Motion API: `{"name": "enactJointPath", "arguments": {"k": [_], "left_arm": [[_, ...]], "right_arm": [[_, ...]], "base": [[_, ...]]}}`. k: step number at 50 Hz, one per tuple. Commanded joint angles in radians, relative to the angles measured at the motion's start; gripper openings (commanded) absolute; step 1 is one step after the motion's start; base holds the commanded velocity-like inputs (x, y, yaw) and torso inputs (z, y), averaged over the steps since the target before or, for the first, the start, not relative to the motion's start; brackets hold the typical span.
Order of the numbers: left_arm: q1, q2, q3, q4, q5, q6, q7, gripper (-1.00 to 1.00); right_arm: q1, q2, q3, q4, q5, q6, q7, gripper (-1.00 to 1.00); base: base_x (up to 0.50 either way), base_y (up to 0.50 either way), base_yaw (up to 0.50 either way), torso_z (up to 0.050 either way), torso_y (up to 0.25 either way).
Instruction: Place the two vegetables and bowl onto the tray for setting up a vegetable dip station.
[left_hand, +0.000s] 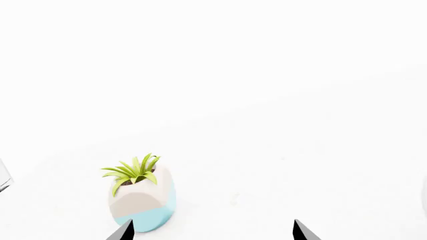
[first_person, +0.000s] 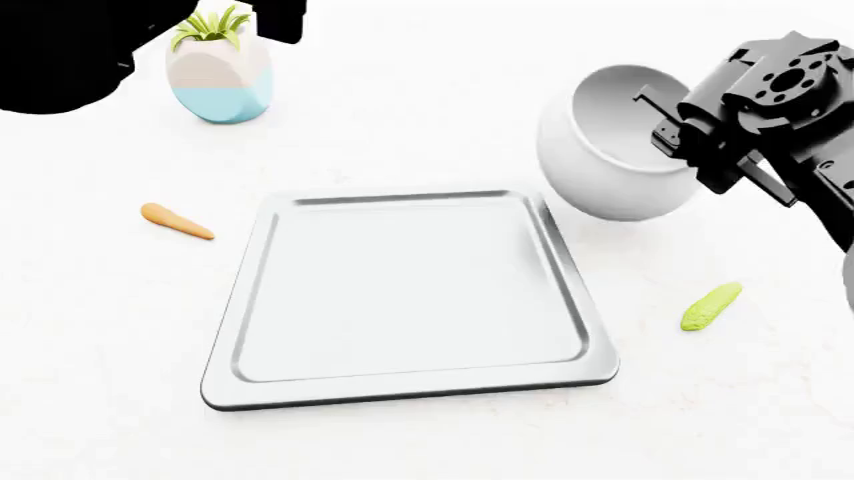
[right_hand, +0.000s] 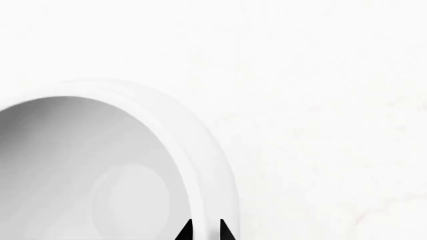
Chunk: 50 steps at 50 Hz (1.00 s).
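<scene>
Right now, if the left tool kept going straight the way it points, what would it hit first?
Probably nothing soon: between the left tool's fingertips lies bare white table. The potted plant sits off to one side, by one fingertip, though depth is unclear.

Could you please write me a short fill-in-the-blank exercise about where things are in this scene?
1. The right gripper holds the bowl by its ____.
2. The tray holds ____ of the task's items.
3. The carrot lies on the tray's ____ side.
4. The left gripper jaws are ____.

Missing words: rim; none; left; open
</scene>
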Motion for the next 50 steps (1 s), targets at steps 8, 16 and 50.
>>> {"name": "enactJointPath", "arguments": {"k": [8, 16, 50], "left_arm": [[-0.016, -0.021, -0.069, 0.098, -0.125, -0.053, -0.125, 1.00], [-0.023, -0.028, -0.094, 0.145, -0.191, -0.077, -0.188, 1.00], [-0.006, -0.051, -0.114, 0.239, -0.286, -0.079, -0.298, 1.00]], "right_arm": [[0.259, -0.025, -0.111, 0.010, -0.061, 0.261, -0.083, -1.00], [0.348, -0.167, -0.353, 0.010, -0.087, 0.568, -0.307, -1.00], [0.255, -0.273, -0.389, 0.010, -0.051, 0.624, -0.624, -1.00]], "base": [[0.00, 0.00, 0.00, 0.000, 0.000], [0.00, 0.00, 0.00, 0.000, 0.000], [0.00, 0.00, 0.00, 0.000, 0.000]]}}
